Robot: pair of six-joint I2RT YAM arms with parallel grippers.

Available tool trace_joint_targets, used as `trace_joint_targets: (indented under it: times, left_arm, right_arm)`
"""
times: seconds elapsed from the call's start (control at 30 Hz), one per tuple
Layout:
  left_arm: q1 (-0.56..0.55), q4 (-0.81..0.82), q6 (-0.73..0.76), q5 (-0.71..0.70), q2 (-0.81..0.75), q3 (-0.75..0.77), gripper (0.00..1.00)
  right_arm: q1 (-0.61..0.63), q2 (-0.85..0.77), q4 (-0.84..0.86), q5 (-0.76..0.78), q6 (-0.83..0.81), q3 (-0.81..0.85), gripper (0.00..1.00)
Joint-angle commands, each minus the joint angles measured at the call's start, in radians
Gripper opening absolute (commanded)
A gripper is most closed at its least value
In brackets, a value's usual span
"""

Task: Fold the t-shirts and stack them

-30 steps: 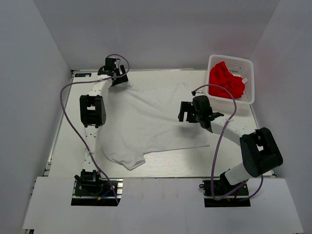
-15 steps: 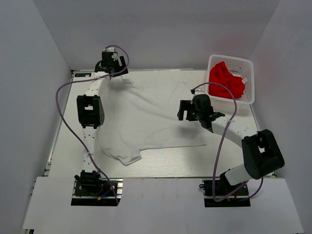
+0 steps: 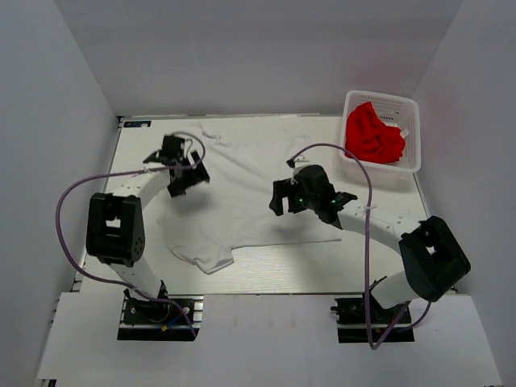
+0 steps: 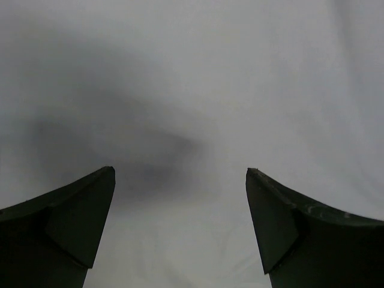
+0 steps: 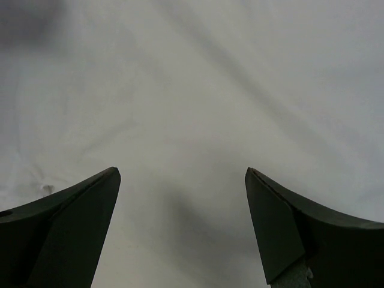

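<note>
Top external: white t-shirt (image 3: 242,205) lies spread directly beneath both pincers. Left gripper (image 3: 185,169) and right gripper (image 3: 282,196) hang jaws wide, empty. Red t-shirt (image 3: 372,135) sits well beyond right gripper, in basket (image 3: 413,113). Judgement: descend onto a hem, pinch one layer, both sides level

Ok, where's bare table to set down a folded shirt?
Barest: the table strip between the white t-shirt and the near edge. A smaller patch sits between the basket and the right arm. The middle is crowded: left hand and right hand, both open, over the shirt.
</note>
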Motion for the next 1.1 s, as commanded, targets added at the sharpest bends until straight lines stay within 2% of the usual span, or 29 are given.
trace_joint_targets:
  times: [0.0,0.07,0.13,0.17,0.23,0.43,0.67,0.87,0.97,1.07]
  left_arm:
    - [-0.027,-0.031,-0.105,0.013,-0.130,-0.199,1.00]
    - [-0.027,0.004,-0.114,-0.027,-0.172,-0.283,1.00]
    - [-0.027,0.019,-0.123,-0.053,-0.182,-0.302,1.00]
    - [-0.027,0.028,-0.123,-0.053,-0.182,-0.311,1.00]
    - [-0.027,0.028,-0.123,-0.062,-0.140,-0.290,1.00]
    - [-0.027,0.009,-0.134,-0.042,0.001,-0.196,1.00]
    - [-0.027,-0.027,-0.100,-0.082,0.204,-0.005,1.00]
    - [-0.018,-0.118,-0.074,-0.082,0.353,0.294,1.00]
    - [-0.018,-0.130,-0.065,-0.070,0.333,0.355,1.00]
    - [-0.018,-0.118,-0.056,-0.110,0.217,0.278,1.00]
  right_arm:
    - [0.040,0.052,0.010,-0.015,0.007,0.029,0.90]
    - [0.043,0.067,0.004,0.048,0.046,0.028,0.90]
    - [0.040,0.083,-0.032,0.098,0.104,0.024,0.90]
    - [0.039,0.089,-0.046,0.173,0.133,0.034,0.90]
    - [0.039,0.124,-0.129,0.236,0.165,0.063,0.90]
    - [0.013,0.254,-0.206,0.412,0.256,0.122,0.90]
    - [-0.062,0.408,-0.235,0.321,0.221,0.290,0.90]
    - [-0.118,0.483,-0.224,0.212,0.114,0.457,0.90]
    - [-0.096,0.430,-0.191,0.176,-0.040,0.465,0.90]
    - [-0.023,0.336,-0.105,0.108,-0.207,0.440,0.90]
